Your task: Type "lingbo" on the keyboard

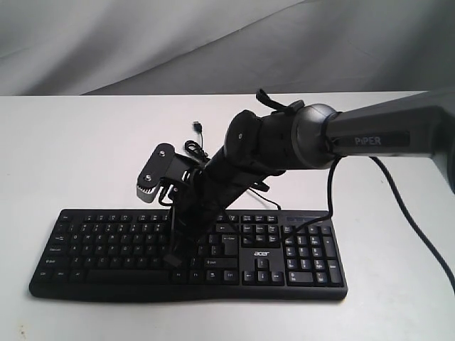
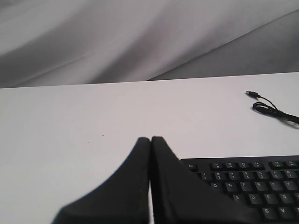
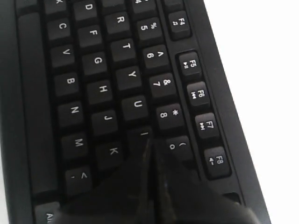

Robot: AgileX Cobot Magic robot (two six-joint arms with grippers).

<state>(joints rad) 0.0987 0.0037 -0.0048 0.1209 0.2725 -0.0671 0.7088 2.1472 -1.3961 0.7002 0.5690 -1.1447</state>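
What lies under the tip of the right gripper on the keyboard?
The I key, beside the U key, lies under the tip of the closed right gripper. Whether the tip presses it cannot be told. The fingers cover the keyboard keys beyond I.

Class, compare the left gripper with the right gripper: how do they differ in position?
The right gripper has its tips at the I key of the keyboard; the left gripper is off the keyboard's corner, over the table. The right gripper reaches down onto keys; the left gripper touches none. Both are shut.
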